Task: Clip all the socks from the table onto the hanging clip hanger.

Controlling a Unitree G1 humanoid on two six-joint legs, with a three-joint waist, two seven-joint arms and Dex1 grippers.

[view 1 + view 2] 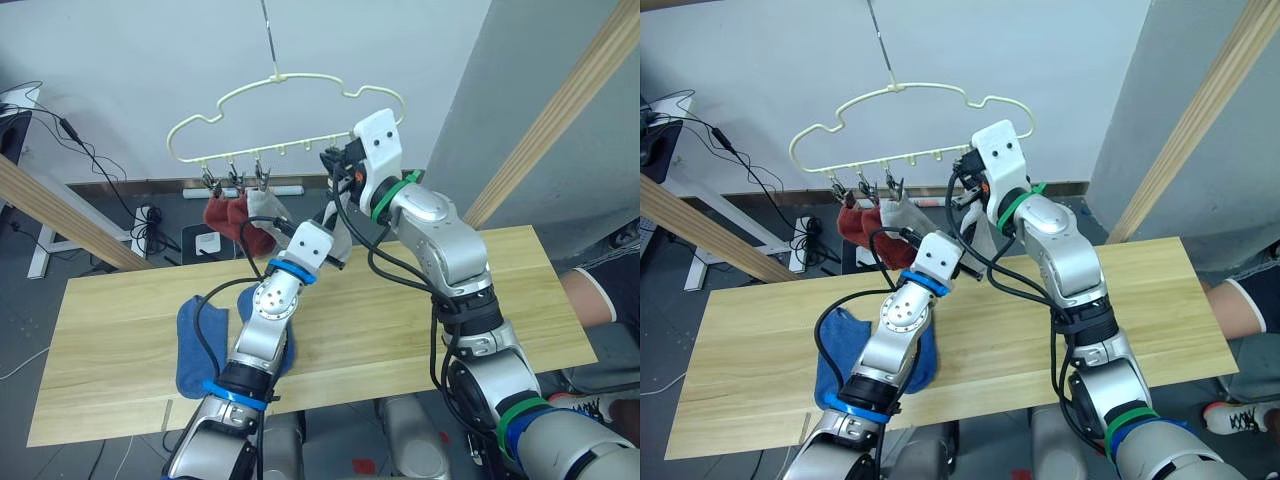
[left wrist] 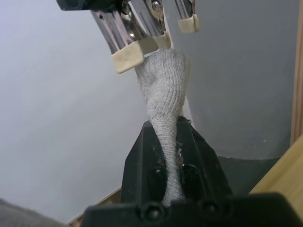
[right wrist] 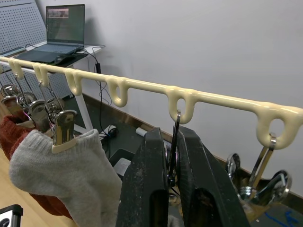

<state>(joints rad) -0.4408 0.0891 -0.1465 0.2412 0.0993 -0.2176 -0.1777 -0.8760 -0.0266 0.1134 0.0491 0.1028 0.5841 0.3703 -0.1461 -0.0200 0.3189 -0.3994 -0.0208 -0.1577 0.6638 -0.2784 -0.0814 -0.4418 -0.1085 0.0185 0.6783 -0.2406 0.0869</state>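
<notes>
Pale plank table [image 1: 400, 330] bearing blue socks [image 1: 195, 345]; left gripper [image 2: 165, 156] is grasping a grey sock [image 2: 163, 90], right gripper [image 3: 173, 156] squeezing a clip [image 3: 174, 142] of the clip hanger [image 1: 200, 125].

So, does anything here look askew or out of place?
Yes. The clip hanger carries two red socks and a grey sock all on its left clips, and its bar slopes down to that side. Nothing looks damaged.

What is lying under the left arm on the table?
A blue sock lies on the table, partly covered by the left arm. Whether a second sock lies beneath cannot be seen.
</notes>
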